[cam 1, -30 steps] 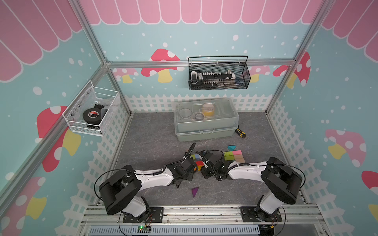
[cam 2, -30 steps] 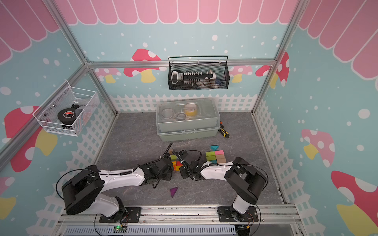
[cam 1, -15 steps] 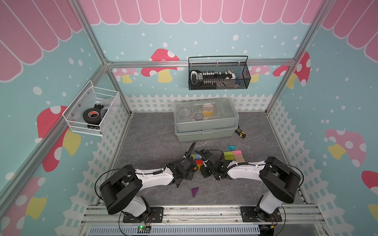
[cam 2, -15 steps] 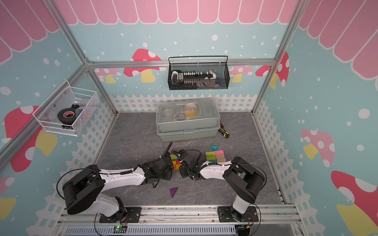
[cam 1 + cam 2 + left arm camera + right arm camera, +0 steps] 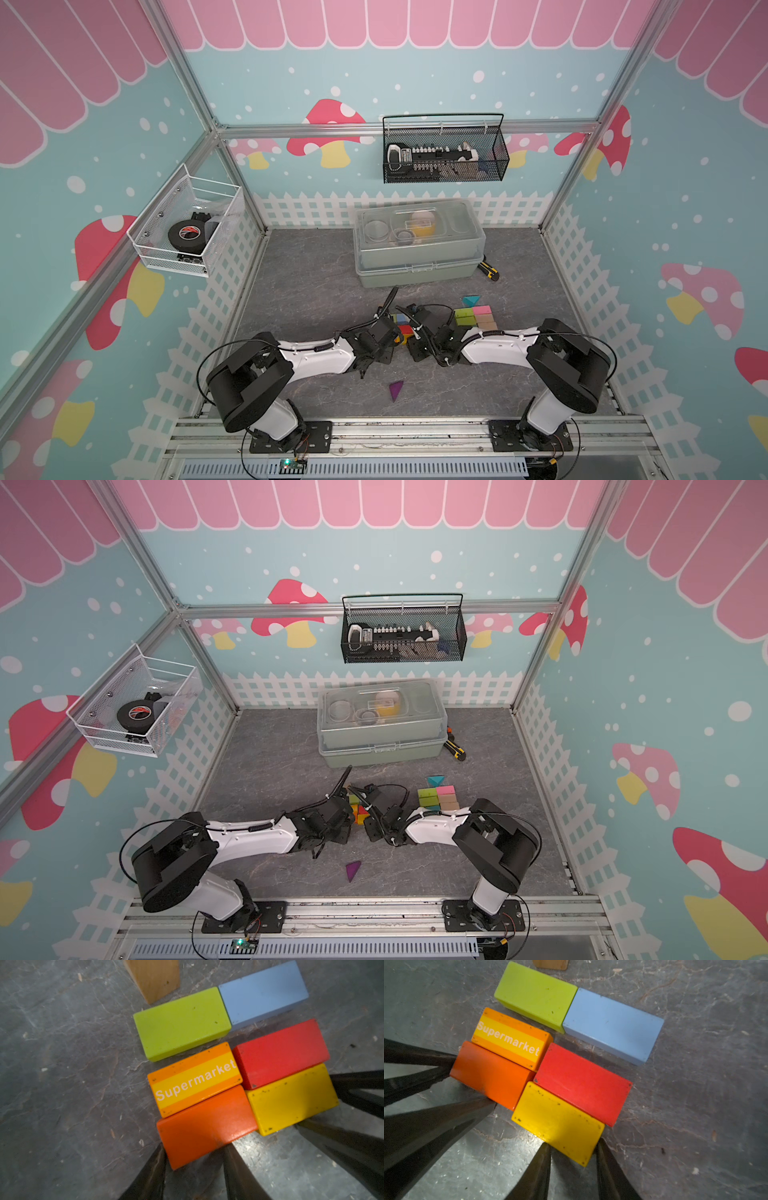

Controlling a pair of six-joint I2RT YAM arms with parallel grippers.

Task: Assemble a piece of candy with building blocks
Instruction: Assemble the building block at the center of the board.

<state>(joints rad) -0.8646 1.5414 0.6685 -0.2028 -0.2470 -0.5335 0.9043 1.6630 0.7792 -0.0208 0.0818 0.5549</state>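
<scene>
Parted, grasping nothing, left gripper and right gripper touch orange block and yellow block beside red block; likely light, rigid, slick: pinch long sides.

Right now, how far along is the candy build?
Looks done: six bars form a likely candy body: green bar, blue bar, Supermarket bar, red bar, orange bar, yellow bar; a gap shows between blue and red. In hand: the left end effector touches the orange bar and the right end effector the yellow bar, jaws apart, probably squaring them. Left: the ends; purple prism and teal prism lie apart.
</scene>
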